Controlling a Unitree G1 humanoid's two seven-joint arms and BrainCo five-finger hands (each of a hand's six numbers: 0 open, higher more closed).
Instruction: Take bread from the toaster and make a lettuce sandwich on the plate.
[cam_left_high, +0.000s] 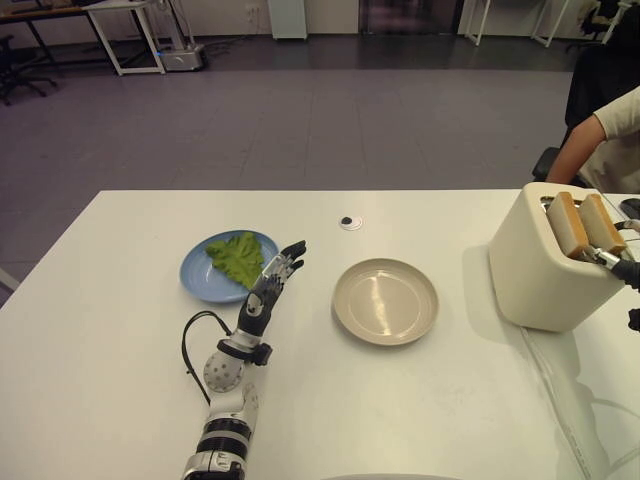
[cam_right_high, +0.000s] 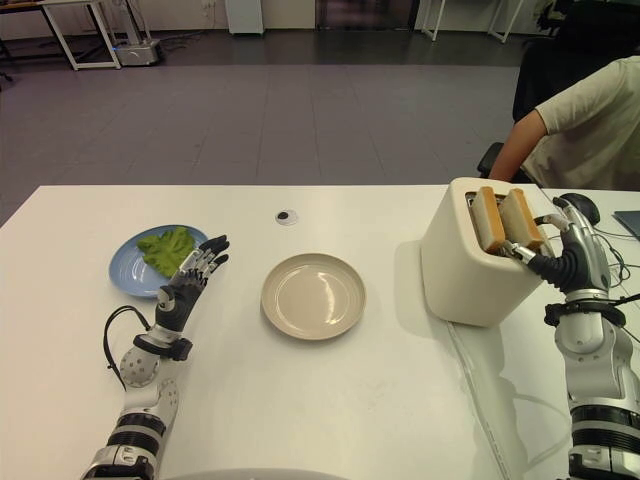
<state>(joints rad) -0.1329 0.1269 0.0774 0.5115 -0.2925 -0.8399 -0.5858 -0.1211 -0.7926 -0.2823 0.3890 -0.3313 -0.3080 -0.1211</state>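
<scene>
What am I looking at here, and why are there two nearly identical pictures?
Both pictures come from a pair of cameras on a humanoid robot's head. They sit side by side like eyes and look down at a white table. The metal arms belong to the robot itself.

On the table are a blue plate with a lettuce leaf, an empty beige plate in the middle, and a cream toaster with two bread slices sticking up.

The left hand is open beside the blue plate and holds nothing. The right hand is up at the toaster, against the slice nearest it. I cannot tell whether it already grips that slice. The job is to build a lettuce sandwich on the plate.
</scene>
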